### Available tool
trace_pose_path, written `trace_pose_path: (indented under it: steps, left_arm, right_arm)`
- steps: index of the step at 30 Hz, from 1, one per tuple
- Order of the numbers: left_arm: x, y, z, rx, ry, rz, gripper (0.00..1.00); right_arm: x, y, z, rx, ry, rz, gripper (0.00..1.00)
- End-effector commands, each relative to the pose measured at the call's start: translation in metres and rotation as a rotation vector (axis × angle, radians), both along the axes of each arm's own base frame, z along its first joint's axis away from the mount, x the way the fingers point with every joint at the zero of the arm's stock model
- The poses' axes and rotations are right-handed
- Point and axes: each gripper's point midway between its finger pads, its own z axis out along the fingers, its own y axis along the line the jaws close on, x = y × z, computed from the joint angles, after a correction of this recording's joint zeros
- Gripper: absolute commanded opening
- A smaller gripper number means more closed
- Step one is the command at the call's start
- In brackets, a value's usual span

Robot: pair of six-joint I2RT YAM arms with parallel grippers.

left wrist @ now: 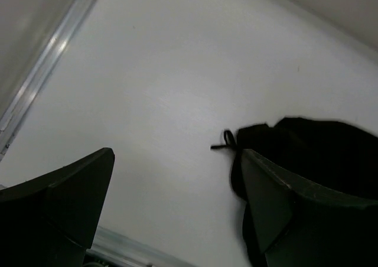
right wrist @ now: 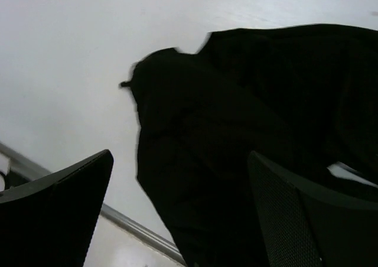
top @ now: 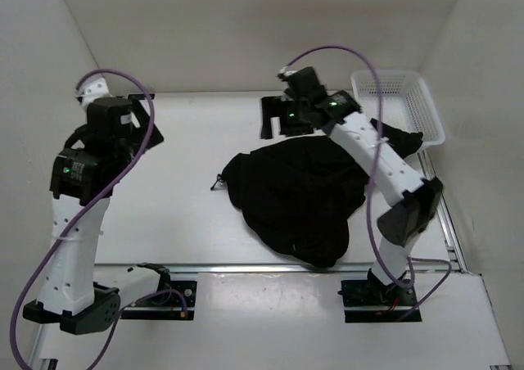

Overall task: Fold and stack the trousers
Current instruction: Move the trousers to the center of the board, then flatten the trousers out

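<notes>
The black trousers (top: 295, 194) lie in a crumpled heap on the white table, right of centre, with a drawstring (top: 218, 183) poking out at their left edge. My right gripper (top: 274, 118) hangs open over the heap's far edge. In the right wrist view its fingers stand wide apart around the gripper's middle (right wrist: 180, 156), with the trousers (right wrist: 236, 119) below and nothing between them. My left gripper (top: 146, 123) is open at the far left, well away from the cloth. In the left wrist view, this gripper (left wrist: 177, 153) is empty over bare table, with the trousers (left wrist: 322, 152) and drawstring (left wrist: 223, 143) to its right.
A white mesh basket (top: 401, 100) stands at the far right corner, next to the trousers' right end. A metal rail (top: 246, 265) runs along the table's near edge just below the heap. White walls enclose the table on three sides.
</notes>
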Motion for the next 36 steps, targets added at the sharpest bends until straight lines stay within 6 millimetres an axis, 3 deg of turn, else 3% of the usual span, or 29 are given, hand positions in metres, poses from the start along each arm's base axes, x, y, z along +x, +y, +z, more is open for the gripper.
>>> trace_pose_path:
  steps: [1,2,3,4,5,6,8,9,10,11,12,13,15,16,20,24,25,28,30,31,33,34,36]
  left_arm:
    - [0.010,-0.040,-0.060,-0.003,0.185,-0.180,1.00]
    - [0.011,-0.050,-0.070,-0.018,0.200,-0.211,1.00]
    - [0.008,-0.073,-0.097,-0.045,0.264,-0.299,1.00]
    - [0.015,-0.088,-0.102,-0.075,0.243,-0.340,1.00]
    - [0.016,-0.102,-0.115,-0.094,0.266,-0.375,1.00]
    - [0.009,-0.127,-0.135,-0.119,0.317,-0.446,1.00]
    - [0.015,-0.153,-0.161,-0.117,0.364,-0.486,1.00]
    - [0.015,-0.165,-0.168,-0.115,0.383,-0.506,1.00]
    - [0.010,-0.184,-0.177,-0.107,0.410,-0.547,1.00]
    - [0.009,-0.191,-0.188,-0.091,0.440,-0.551,1.00]
    - [0.018,-0.205,-0.202,-0.076,0.460,-0.554,1.00]
    - [0.019,-0.219,-0.206,-0.077,0.469,-0.584,1.00]
    - [0.031,-0.231,-0.232,-0.062,0.525,-0.580,1.00]
    - [0.034,-0.237,-0.239,-0.071,0.539,-0.579,1.00]
    - [0.049,-0.256,-0.267,-0.088,0.591,-0.603,1.00]
    - [0.056,-0.248,-0.287,-0.143,0.636,-0.594,0.97]
    - [0.059,-0.249,-0.286,-0.163,0.629,-0.598,0.94]
    - [0.064,-0.253,-0.278,-0.176,0.611,-0.643,0.74]
    - [0.071,-0.259,-0.274,-0.178,0.597,-0.662,0.50]
    - [0.070,-0.260,-0.273,-0.185,0.600,-0.668,0.35]
    - [0.081,-0.249,-0.266,-0.200,0.576,-0.637,0.10]
    - [0.086,-0.247,-0.252,-0.222,0.542,-0.637,0.10]
    - [0.106,-0.227,-0.225,-0.239,0.472,-0.611,0.10]
  right_arm:
    - [-0.003,-0.093,0.107,0.123,-0.248,-0.209,0.97]
    - [-0.003,-0.110,0.105,0.111,-0.257,-0.251,0.88]
    - [-0.001,-0.135,0.074,0.062,-0.199,-0.320,0.79]
    - [-0.010,-0.151,0.075,0.075,-0.207,-0.356,0.69]
    - [-0.014,-0.164,0.060,0.055,-0.182,-0.383,0.45]
    - [-0.026,-0.182,0.029,0.030,-0.115,-0.423,0.32]
    - [-0.044,-0.195,0.000,0.030,-0.041,-0.458,0.12]
    - [-0.064,-0.207,-0.029,0.020,0.019,-0.485,0.12]
    - [-0.075,-0.209,-0.041,0.034,0.054,-0.490,0.19]
    - [-0.086,-0.209,-0.052,0.062,0.096,-0.501,0.48]
    - [-0.102,-0.209,-0.056,0.095,0.112,-0.500,0.59]
    - [-0.121,-0.202,-0.082,0.113,0.198,-0.474,0.71]
    - [-0.142,-0.197,-0.093,0.166,0.261,-0.489,0.91]
    - [-0.155,-0.194,-0.111,0.164,0.317,-0.485,0.93]
    - [-0.170,-0.185,-0.136,0.164,0.374,-0.480,0.93]
    - [-0.160,-0.186,-0.163,0.094,0.413,-0.492,0.87]
    - [-0.150,-0.180,-0.162,0.109,0.385,-0.478,0.79]
    - [-0.133,-0.173,-0.170,0.087,0.379,-0.469,0.62]
    - [-0.121,-0.169,-0.179,0.051,0.400,-0.477,0.51]
    - [-0.121,-0.166,-0.187,0.015,0.419,-0.460,0.34]
    - [-0.109,-0.159,-0.180,0.014,0.389,-0.450,0.18]
    - [-0.099,-0.150,-0.173,0.046,0.357,-0.430,0.04]
    - [-0.075,-0.137,-0.147,0.087,0.296,-0.413,0.00]
